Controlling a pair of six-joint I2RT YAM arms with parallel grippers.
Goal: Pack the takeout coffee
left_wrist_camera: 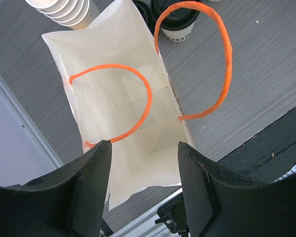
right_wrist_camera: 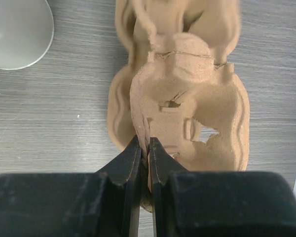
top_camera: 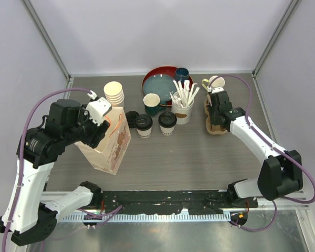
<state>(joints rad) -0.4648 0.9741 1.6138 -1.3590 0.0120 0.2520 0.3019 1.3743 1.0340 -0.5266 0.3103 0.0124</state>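
L gripper [left_wrist_camera: 144, 148] agape over paper bag [left_wrist_camera: 106, 106], R gripper [right_wrist_camera: 144, 148] pinching pulp cup carrier [right_wrist_camera: 187, 113] — lidded cups [top_camera: 144, 126] btwn

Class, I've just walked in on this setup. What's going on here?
The left pincer hangs open over the mouth of an empty paper bag. The right pincer is shut on the edge of a cardboard carrier. The two lidded cups stand between bag and carrier, untouched and not yet packed.
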